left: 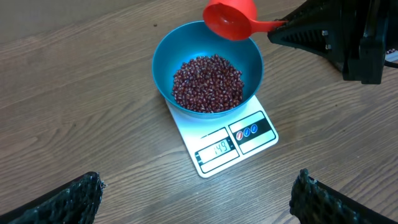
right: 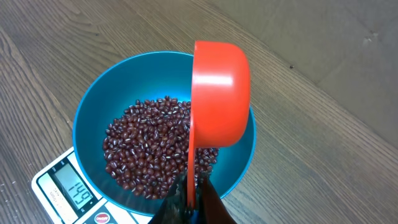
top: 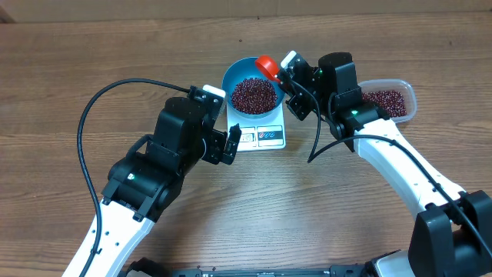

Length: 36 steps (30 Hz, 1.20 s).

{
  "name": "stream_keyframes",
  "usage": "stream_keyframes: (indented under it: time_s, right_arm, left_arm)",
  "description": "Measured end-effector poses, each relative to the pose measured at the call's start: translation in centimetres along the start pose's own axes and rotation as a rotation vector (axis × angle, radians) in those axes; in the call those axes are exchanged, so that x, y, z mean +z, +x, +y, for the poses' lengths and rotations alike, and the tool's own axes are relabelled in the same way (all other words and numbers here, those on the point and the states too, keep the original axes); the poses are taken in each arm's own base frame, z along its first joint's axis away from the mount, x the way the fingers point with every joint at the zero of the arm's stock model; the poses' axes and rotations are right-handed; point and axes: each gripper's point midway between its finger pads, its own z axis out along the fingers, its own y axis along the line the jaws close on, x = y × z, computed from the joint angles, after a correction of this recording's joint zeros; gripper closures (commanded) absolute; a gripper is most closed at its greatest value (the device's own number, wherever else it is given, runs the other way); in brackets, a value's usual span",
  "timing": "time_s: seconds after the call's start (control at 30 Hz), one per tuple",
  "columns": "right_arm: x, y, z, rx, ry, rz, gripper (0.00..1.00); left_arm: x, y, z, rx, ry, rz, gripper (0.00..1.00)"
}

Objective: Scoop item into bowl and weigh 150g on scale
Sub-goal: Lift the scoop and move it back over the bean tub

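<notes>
On the scale [left: 249, 134], beans [left: 207, 84] in the bowl [left: 165, 62] are read seemingly just under target, the scoop [right: 221, 93] clamped by the right gripper [right: 191, 202], left gripper [top: 233, 142] held agape

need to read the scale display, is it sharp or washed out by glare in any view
Left wrist: the scale display is sharp, evenly lit, glare-free, digits legible. Right wrist: it sits at the lower left corner, yet readable; the red scoop up close carries a soft highlight. Overhead: the display is too small to read; light is even, shadows faint.
</notes>
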Motion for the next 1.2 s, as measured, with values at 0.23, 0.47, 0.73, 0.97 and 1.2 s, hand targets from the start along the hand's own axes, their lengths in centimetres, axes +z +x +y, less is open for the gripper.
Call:
stream_keyframes:
  time_s: [0.23, 0.47, 0.73, 0.97, 1.2]
  right_arm:
    - [0.0, 0.0, 0.0, 0.001, 0.000, 0.000, 0.96]
    - [0.0, 0.0, 0.0, 0.000, 0.000, 0.000, 0.96]
    - [0.0, 0.0, 0.0, 0.000, 0.000, 0.000, 0.96]
    - [0.0, 0.1, -0.1, 0.042, 0.008, 0.004, 0.96]
    - [-2.0, 0.9, -2.7, 0.235, 0.114, 0.040, 0.96]
  left_arm:
    - [0.0, 0.0, 0.0, 0.000, 0.000, 0.000, 0.01]
    - [0.0, 0.0, 0.0, 0.000, 0.000, 0.000, 0.00]
    - [0.0, 0.0, 0.0, 0.000, 0.000, 0.000, 0.01]
    - [0.0, 0.0, 0.0, 0.000, 0.000, 0.000, 0.00]
    - [0.0, 0.0, 0.0, 0.000, 0.000, 0.000, 0.01]
